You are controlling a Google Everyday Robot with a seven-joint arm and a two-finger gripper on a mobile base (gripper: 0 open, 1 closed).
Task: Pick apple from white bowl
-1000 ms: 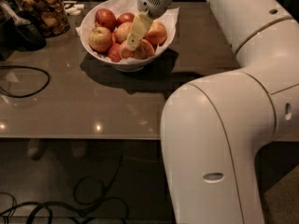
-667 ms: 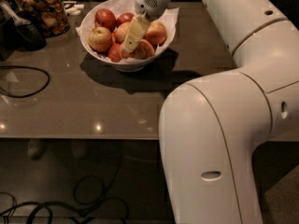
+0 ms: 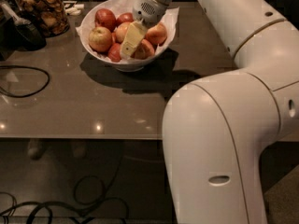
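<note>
The white bowl (image 3: 96, 50), lined with crumpled white paper, stands at the back of the grey table and holds several red and yellow apples (image 3: 101, 38). My gripper (image 3: 129, 46) reaches down into the bowl from the upper right. Its pale fingers (image 3: 132, 36) lie among the apples near the bowl's middle, beside an apple at the front (image 3: 144, 50) and one at the right (image 3: 158, 33). The fingertips are down between the fruit.
A glass jar of brown snacks (image 3: 42, 10) stands at the back left beside a dark object (image 3: 25, 31). A black cable (image 3: 23, 80) loops on the table's left. My big white arm (image 3: 219, 139) fills the right. More cables (image 3: 70, 204) lie on the floor.
The view has not moved, and the bowl sits where it was. The gripper stays down among the apples, a little lower than before.
</note>
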